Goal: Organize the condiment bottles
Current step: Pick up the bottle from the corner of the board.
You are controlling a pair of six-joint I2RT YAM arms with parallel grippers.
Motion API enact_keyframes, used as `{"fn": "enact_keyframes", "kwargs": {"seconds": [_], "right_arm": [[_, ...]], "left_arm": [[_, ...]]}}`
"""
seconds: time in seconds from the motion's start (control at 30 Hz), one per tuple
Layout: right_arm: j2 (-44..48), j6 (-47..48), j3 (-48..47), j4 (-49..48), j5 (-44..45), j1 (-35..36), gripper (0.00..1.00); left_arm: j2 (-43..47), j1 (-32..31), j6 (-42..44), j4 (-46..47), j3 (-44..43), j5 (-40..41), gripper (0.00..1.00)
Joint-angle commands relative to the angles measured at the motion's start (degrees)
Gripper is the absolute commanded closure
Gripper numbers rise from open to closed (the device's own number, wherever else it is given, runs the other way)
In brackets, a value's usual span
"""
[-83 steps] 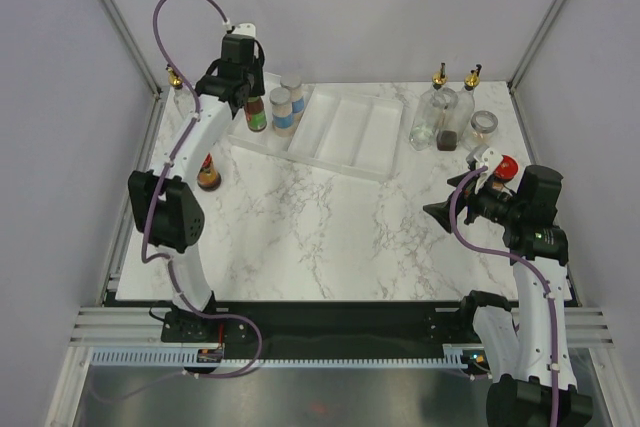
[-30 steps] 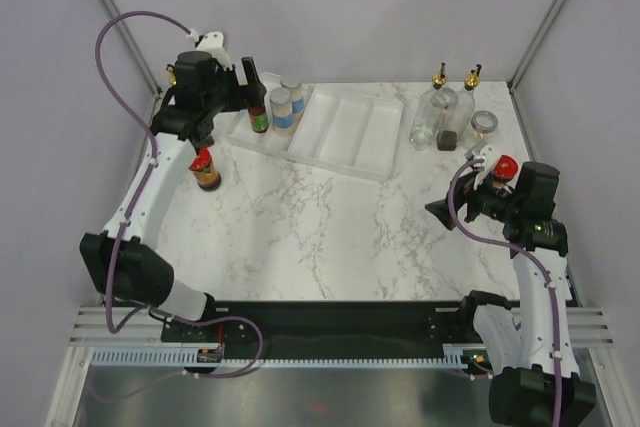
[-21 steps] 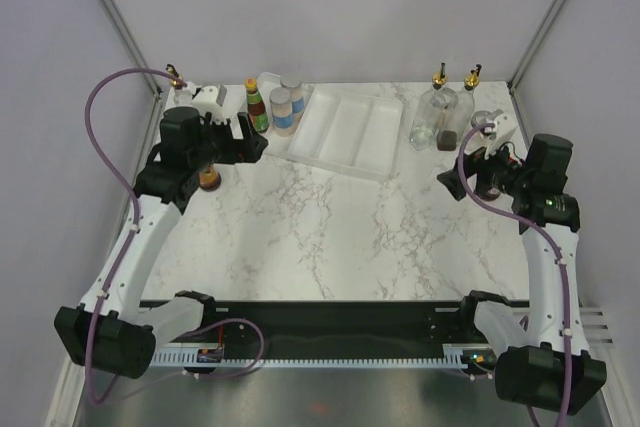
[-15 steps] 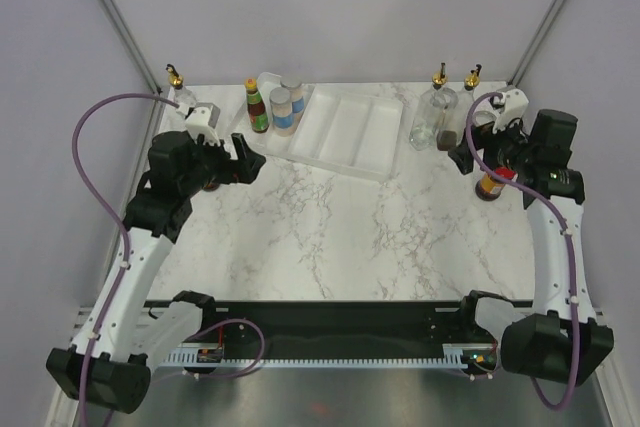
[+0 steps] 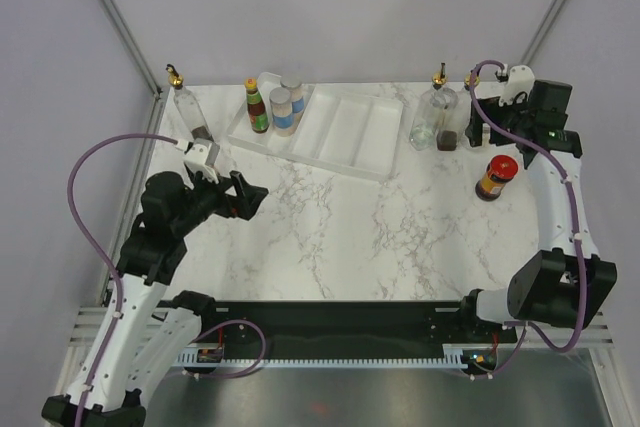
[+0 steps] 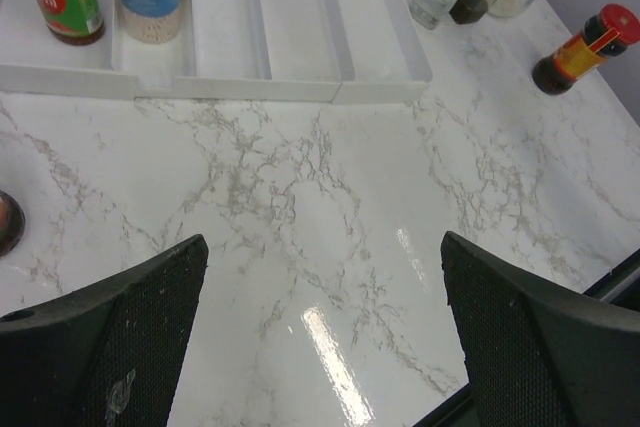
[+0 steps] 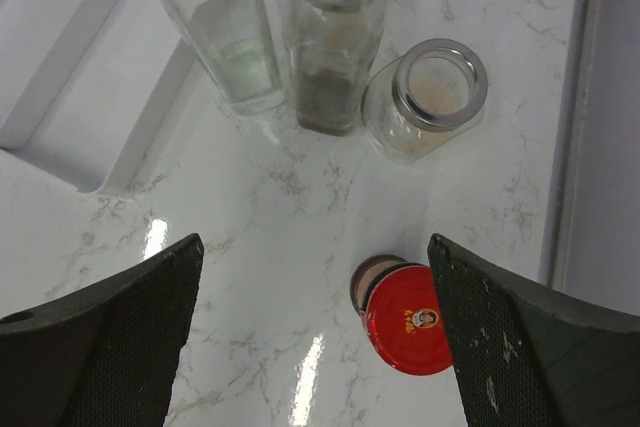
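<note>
Two wide-open claws, the left claw (image 6: pixel 322 247) and right claw (image 7: pixel 315 247), hold nothing.

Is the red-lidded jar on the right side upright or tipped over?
Upright. The red-lidded jar stands on its base on the table, lid uppermost, nothing touching it.

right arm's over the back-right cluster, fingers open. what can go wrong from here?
1. The clear cruet, the dark-bottomed cruet and the silver-lidded jar stand bunched close together ahead of the open right gripper. Closing on one could tip a neighbour.
2. The red-lidded jar stands between the spread fingers, so a descent might clip it.
</note>
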State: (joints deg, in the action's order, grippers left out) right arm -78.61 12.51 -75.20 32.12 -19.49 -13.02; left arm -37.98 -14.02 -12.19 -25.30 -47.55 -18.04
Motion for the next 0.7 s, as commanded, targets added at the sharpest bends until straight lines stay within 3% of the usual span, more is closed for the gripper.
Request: {"fn": "enact_keyframes", "kwargs": {"seconds": [0.0, 0.2, 0.37, 0.67], "right_arm": [[0.39, 6.28, -2.76, 2.59, 5.59, -0.26, 0.03], [0.74, 16.31, -0.04, 8.92, 11.75, -2.97, 0.02], [-1.98, 16.93, 0.49, 10.68, 6.23, -8.59, 0.02], [-6.9, 18.51, 1.2, 10.51, -0.46, -11.24, 0.02]], "left_arm": [[2.2, -0.74, 1.11, 0.34, 3.6, 1.52, 0.0], [5.28, -0.92, 1.64, 1.39, 5.71, 3.01, 0.0], [4.84, -0.92, 2.08, 1.57, 6.15, 3.8, 0.0], [4.93, -0.83, 2.25, 1.48, 6.42, 4.42, 0.0]]}}
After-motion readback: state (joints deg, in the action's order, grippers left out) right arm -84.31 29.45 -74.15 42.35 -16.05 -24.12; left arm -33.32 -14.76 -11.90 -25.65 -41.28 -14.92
